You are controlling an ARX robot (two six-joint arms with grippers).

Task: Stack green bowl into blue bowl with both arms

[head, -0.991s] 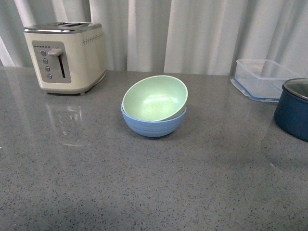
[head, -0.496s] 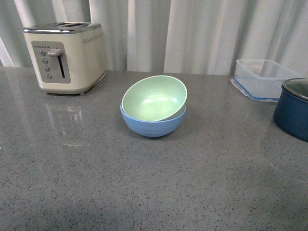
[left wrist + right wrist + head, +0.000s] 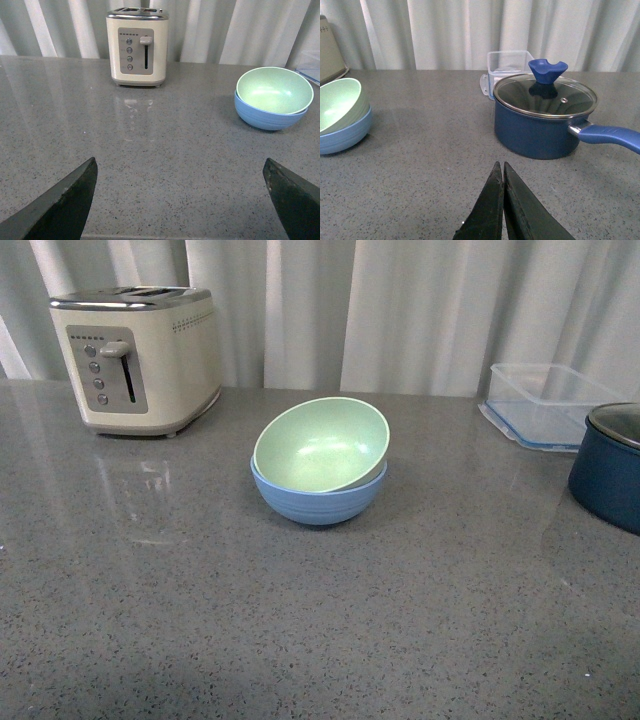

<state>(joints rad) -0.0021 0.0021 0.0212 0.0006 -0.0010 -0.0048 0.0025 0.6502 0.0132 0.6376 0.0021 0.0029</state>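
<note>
**Bowls Nested, Grippers Withdrawn**

The green bowl (image 3: 321,444) is seated tilted inside the blue bowl (image 3: 318,499) at mid-countertop (image 3: 200,620); stacking is judged complete. The left gripper (image 3: 182,200) is held wide open, the right gripper (image 3: 503,210) closed and empty. A toaster (image 3: 135,358), lidded saucepan (image 3: 545,117) and clear container (image 3: 545,405) are positioned well apart; nothing is obstructed.

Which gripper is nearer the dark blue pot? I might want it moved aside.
Right. The right gripper points at the pot just ahead of it, shut. The left gripper faces the toaster and the bowls; its view shows no pot.
</note>
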